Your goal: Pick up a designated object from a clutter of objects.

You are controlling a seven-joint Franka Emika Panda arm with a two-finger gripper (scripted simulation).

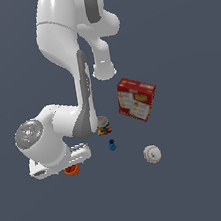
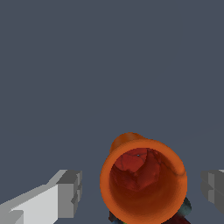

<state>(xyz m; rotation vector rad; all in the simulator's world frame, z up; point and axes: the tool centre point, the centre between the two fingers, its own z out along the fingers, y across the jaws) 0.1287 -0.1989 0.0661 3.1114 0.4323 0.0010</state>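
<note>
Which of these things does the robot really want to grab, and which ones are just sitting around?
For the job:
- small orange cup-like pot, between the open gripper fingers

Just lying about:
- red cardboard box
- white baseball
- colourful jar
- tiny blue piece
- dark clump, peeking from beneath the pot

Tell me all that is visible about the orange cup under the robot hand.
The orange cup looks smooth and matte, with tapered sides, a thickened rim and a darker red inside. The wrist view looks into its open mouth. It sits between the two fingers of the open gripper, with a gap on each side. Something dark shows at its edge. In the exterior view only a small part of it shows from under the arm.
</note>
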